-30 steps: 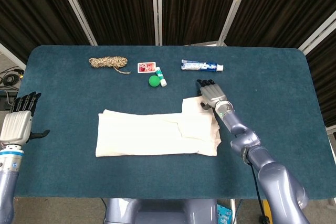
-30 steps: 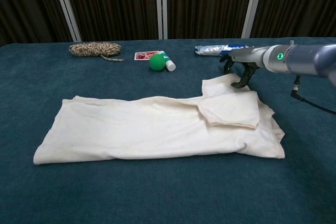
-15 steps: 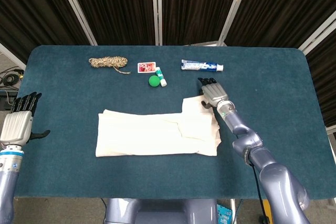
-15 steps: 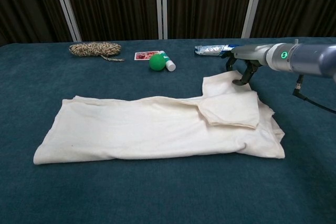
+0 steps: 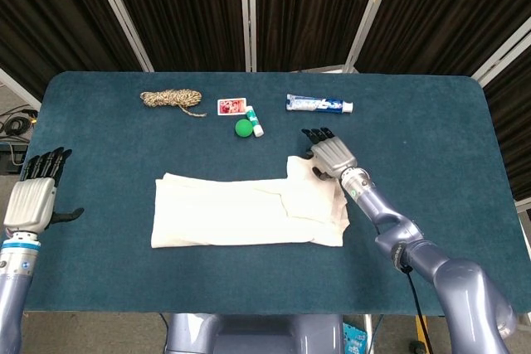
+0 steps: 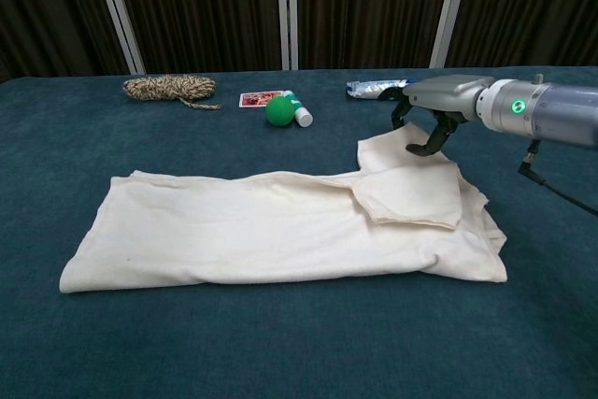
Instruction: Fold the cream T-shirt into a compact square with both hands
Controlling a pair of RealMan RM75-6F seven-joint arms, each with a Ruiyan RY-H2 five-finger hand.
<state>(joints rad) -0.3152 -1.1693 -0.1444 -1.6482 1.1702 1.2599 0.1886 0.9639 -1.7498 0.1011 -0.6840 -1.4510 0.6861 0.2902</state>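
Your right hand (image 6: 432, 117) hangs over the far right corner of the cream T-shirt (image 6: 280, 226), fingers curled downward and gripping the cloth there against the thumb. Your left hand (image 5: 33, 195) is held off the table's (image 5: 99, 288) left edge, fingers straight and spread, holding nothing. You have the shirt lying flat near the table's middle as a long band, its long axis running left to right, with a folded flap on its right end.
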